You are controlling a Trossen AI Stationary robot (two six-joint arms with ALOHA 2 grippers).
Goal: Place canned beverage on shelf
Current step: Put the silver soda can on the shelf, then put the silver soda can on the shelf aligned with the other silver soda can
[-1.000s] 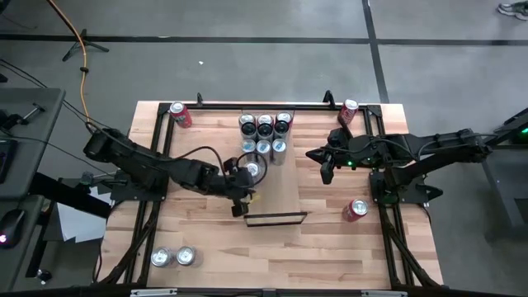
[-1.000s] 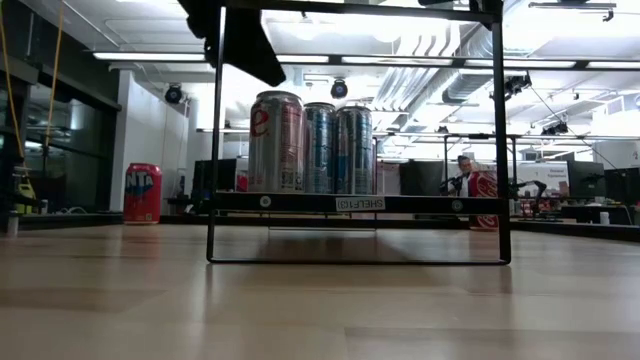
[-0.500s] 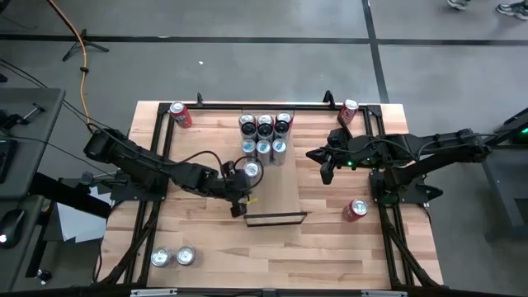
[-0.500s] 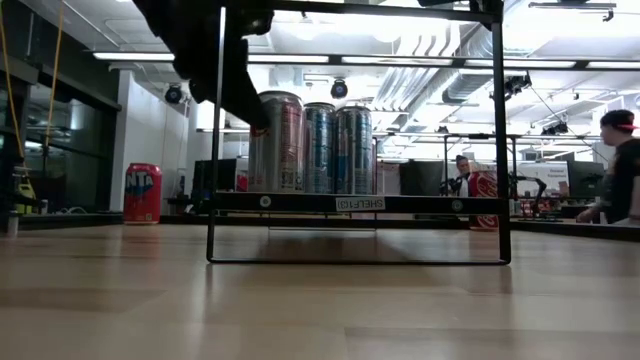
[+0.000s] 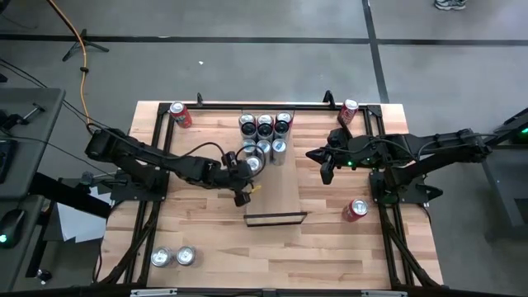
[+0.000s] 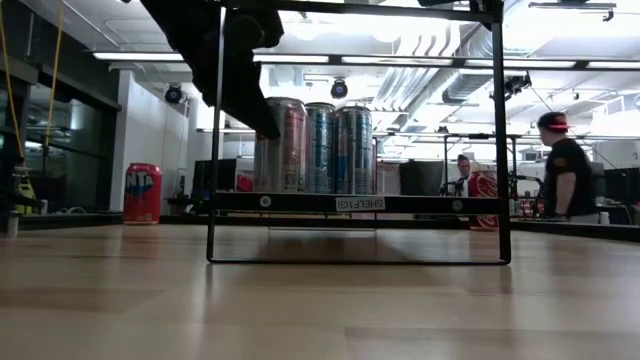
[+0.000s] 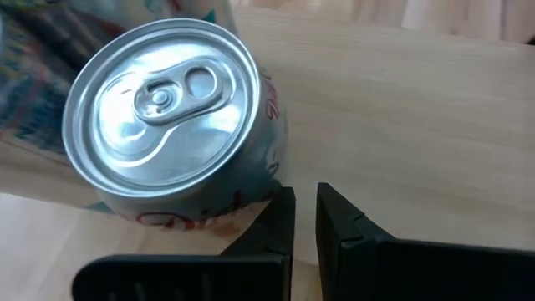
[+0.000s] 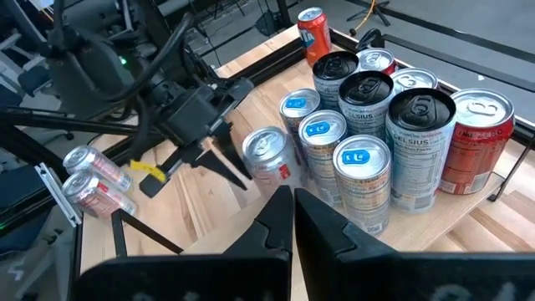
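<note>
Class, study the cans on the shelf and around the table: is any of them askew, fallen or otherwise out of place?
Nothing is spilled or damaged. One red can stands upright on the table near the right arm's base, off the shelf. The silver can beside the shut left gripper stands upright in front of the neat group, not lined up with its rows.

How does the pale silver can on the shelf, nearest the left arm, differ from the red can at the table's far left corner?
The pale silver can stands on the pale wooden shelf board; the red can stands on the striped wooden tabletop. The pale silver can is close beside other cans; the red can is alone. Both are upright, with silver lids.
</note>
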